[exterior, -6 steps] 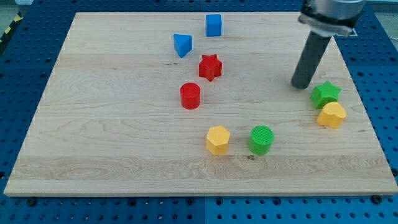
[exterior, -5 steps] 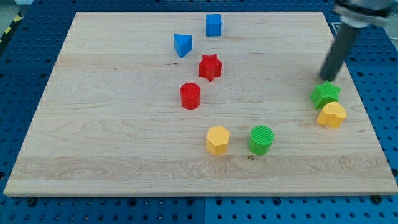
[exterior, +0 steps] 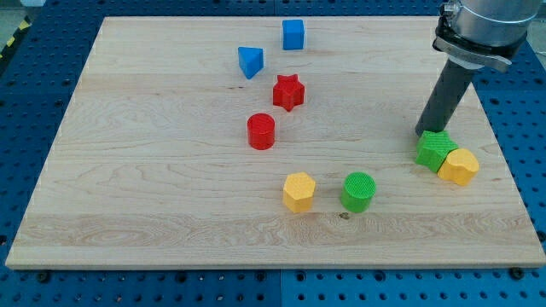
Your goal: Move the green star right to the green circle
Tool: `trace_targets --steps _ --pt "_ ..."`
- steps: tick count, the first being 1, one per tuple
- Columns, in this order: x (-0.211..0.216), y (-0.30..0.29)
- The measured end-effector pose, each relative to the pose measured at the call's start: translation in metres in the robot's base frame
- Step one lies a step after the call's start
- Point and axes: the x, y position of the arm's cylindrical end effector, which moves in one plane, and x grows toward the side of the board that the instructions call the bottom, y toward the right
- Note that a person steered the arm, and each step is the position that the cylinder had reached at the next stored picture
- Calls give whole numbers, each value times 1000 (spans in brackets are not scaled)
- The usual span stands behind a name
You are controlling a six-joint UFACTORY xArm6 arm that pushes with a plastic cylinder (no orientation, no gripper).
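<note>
The green star (exterior: 436,151) lies near the board's right edge, touching a yellow heart-shaped block (exterior: 459,166) at its lower right. The green circle (exterior: 358,191) stands lower and to the left, next to a yellow hexagon (exterior: 299,191). My tip (exterior: 426,131) rests at the star's upper left edge, touching or almost touching it. The dark rod rises from there toward the view's top right.
A red cylinder (exterior: 261,131) and a red star (exterior: 288,92) stand mid-board. A blue triangle (exterior: 250,61) and a blue cube (exterior: 293,34) sit near the top. The wooden board (exterior: 153,188) ends just right of the yellow heart.
My tip swung right and came back down to the star's upper left. The green star and the yellow heart have shifted down; the star also moved left and the heart right.
</note>
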Motion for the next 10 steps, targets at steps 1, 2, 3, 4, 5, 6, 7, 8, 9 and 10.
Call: trace_targets --steps 1,2,3,4,5,6,7,8,9,10 --pt "1 -18" --pt "6 -18" --pt "-14 9" --pt "-6 30" --pt "8 21" --pt "22 7" --pt "31 -8" --pt "31 -25" --pt "43 -32" --pt "64 -32"
